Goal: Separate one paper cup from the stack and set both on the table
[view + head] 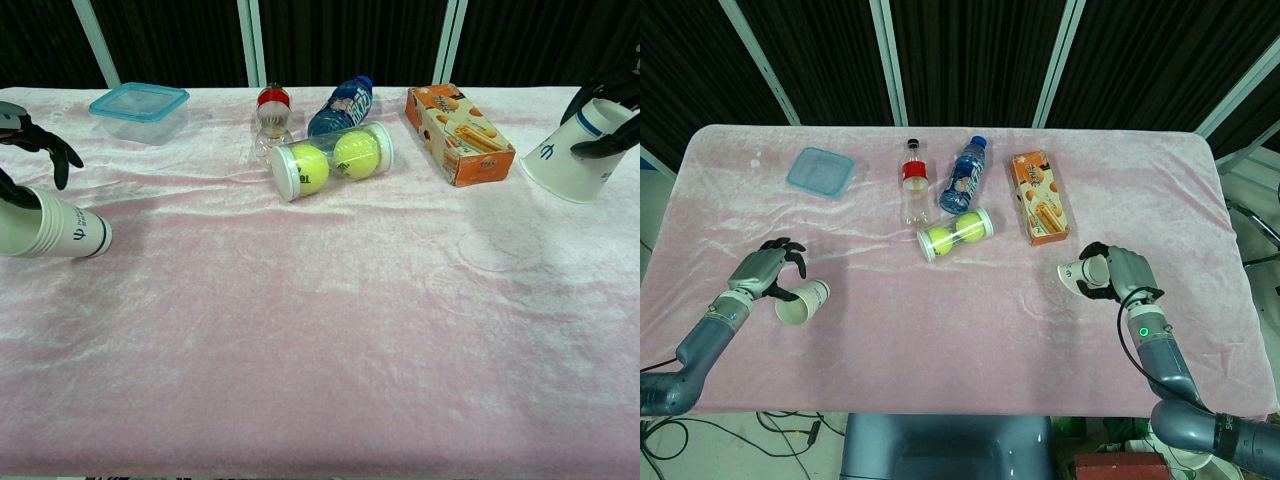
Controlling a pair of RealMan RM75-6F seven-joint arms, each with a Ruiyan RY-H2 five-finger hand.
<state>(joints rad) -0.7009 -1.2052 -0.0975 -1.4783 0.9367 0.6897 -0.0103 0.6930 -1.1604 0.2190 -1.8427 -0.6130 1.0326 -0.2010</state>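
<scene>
Your left hand (762,272) sits over the rim end of the paper cup stack (803,301), near the table's left edge. The stack lies tipped on its side on the pink cloth (970,320), mouth toward your arm. Fingers are spread and arched above it; in the chest view they look clear of the stack, but whether the thumb touches the rim cannot be told.

Your right hand (1118,270) grips the single paper cup (565,160), fingers wrapped around its body. That cup is tilted, mouth down toward the cloth, at the table's right side.

Behind, mid-table: tennis ball tube (954,233) lying flat, blue water bottle (964,175), red-labeled clear bottle (912,180), orange snack box (1039,196), blue-lidded container (820,170).
</scene>
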